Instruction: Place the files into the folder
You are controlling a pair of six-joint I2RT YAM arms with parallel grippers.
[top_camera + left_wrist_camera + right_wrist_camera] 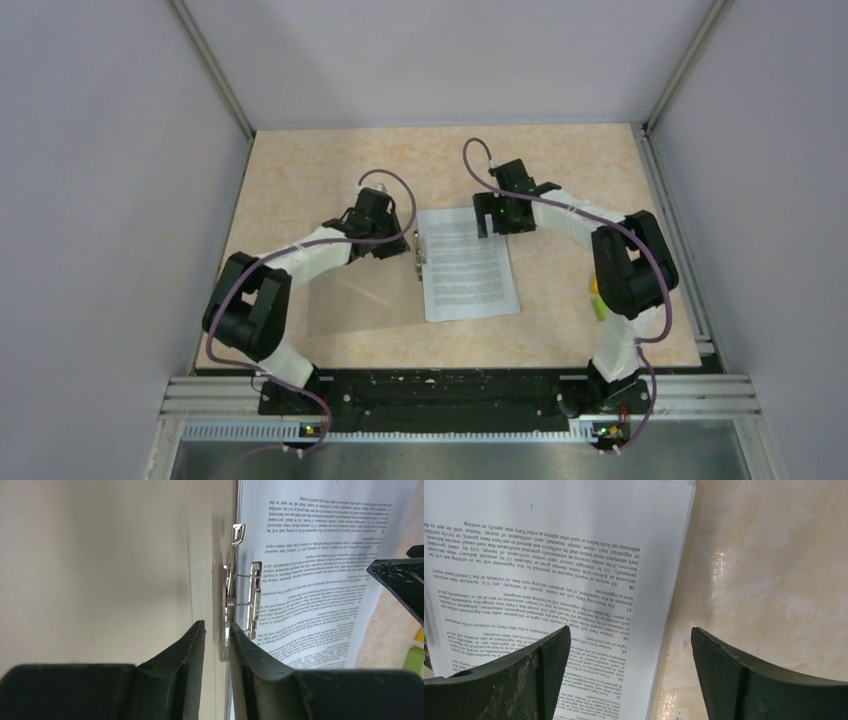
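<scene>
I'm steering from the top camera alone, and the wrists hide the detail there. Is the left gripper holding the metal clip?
Observer: I can't confirm a grip. In the left wrist view the left gripper has its jaws slightly apart, with the near end of the clip in the gap.
Operator: Where is the clip's bar?
Observer: The bar lies over the margin of the sheet. I can't tell whether it is pressing down.
Operator: And the right gripper?
Observer: The right gripper is wide open and empty, one jaw over the sheet, the other over the table.
</scene>
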